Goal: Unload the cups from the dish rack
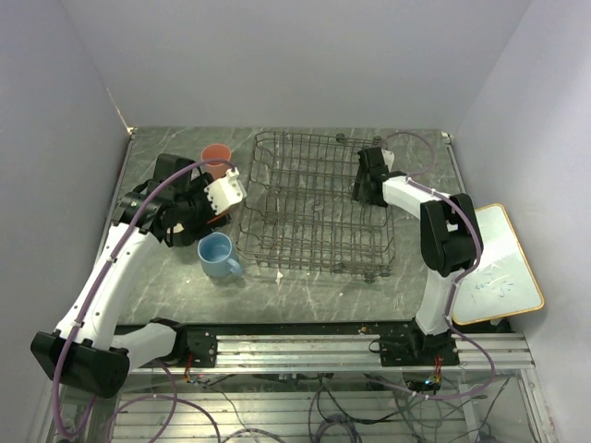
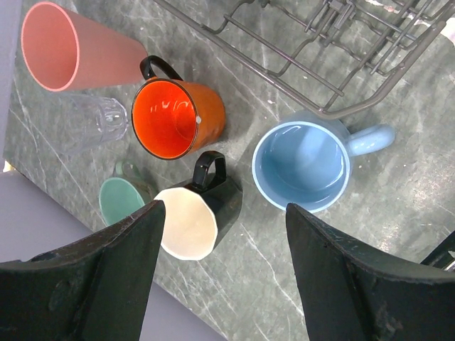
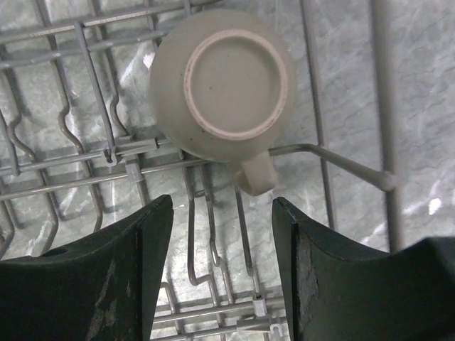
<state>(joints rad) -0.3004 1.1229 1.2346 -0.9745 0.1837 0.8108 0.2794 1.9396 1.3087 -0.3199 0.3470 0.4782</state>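
The grey wire dish rack [image 1: 314,208] stands mid-table. A small beige cup [image 3: 234,78] sits upside down in it, its handle toward my right gripper [image 3: 222,202], which hovers open just above it at the rack's far right [image 1: 366,185]. Left of the rack, on the table, stand the pink tumbler [image 2: 64,50], orange mug [image 2: 174,117], light-blue mug [image 2: 302,167], black mug [image 2: 213,206] and mint-green cup [image 2: 117,202]. My left gripper [image 2: 224,209] is open and empty above them, over the table left of the rack [image 1: 185,221].
A clear glass [image 2: 96,124] stands beside the pink tumbler. A white board with an orange rim [image 1: 494,263] lies at the right table edge. The rack's near corner [image 2: 341,106] is close to the blue mug. Grey walls enclose the table on three sides.
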